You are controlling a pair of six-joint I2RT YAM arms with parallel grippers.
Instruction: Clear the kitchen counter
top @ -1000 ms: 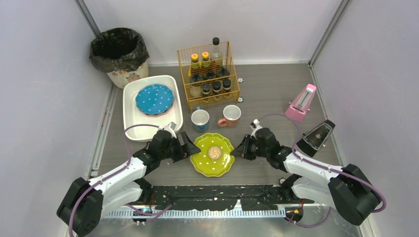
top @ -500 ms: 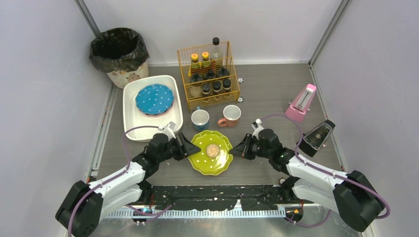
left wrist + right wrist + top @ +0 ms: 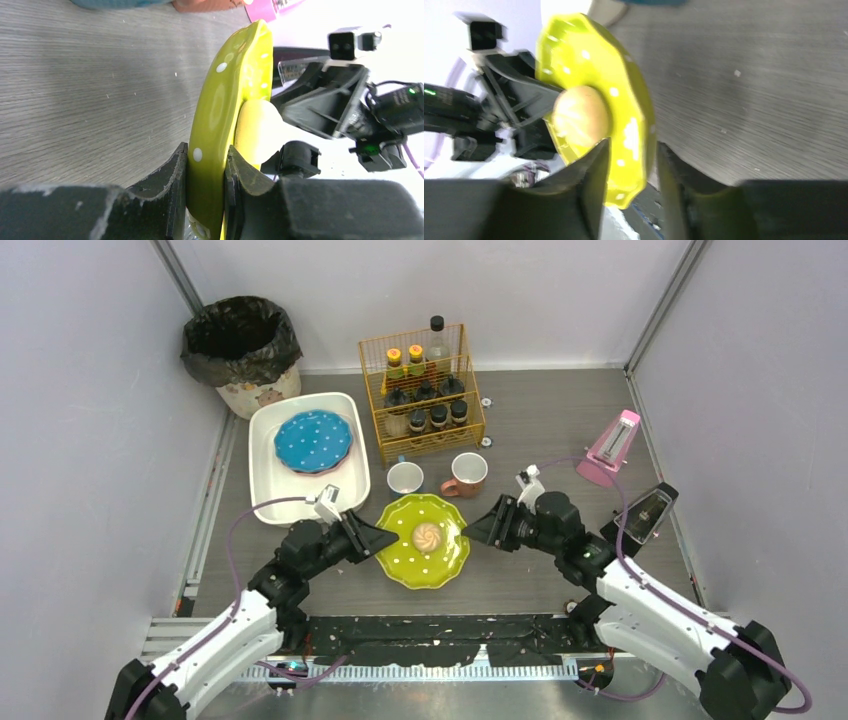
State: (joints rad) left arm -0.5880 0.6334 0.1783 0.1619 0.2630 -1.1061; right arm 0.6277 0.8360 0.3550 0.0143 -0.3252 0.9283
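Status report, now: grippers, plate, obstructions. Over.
Left gripper shut on green plate, right gripper opening at opposite rim. Pastry sits on plate, over kitchen counter. Blue mug and pink mug close behind.

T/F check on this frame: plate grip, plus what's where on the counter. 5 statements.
1. The left tool is clamped on the green plate's rim. True.
2. The green plate is empty. False: a swirled bun sits on it.
3. The blue plate lies in the white tub. True.
4. The pink mug stands inside the wire rack. False: it stands on the counter in front of the rack, which holds bottles.
5. The right tool hangs well away from the green plate. False: the plate's rim is between its fingers.
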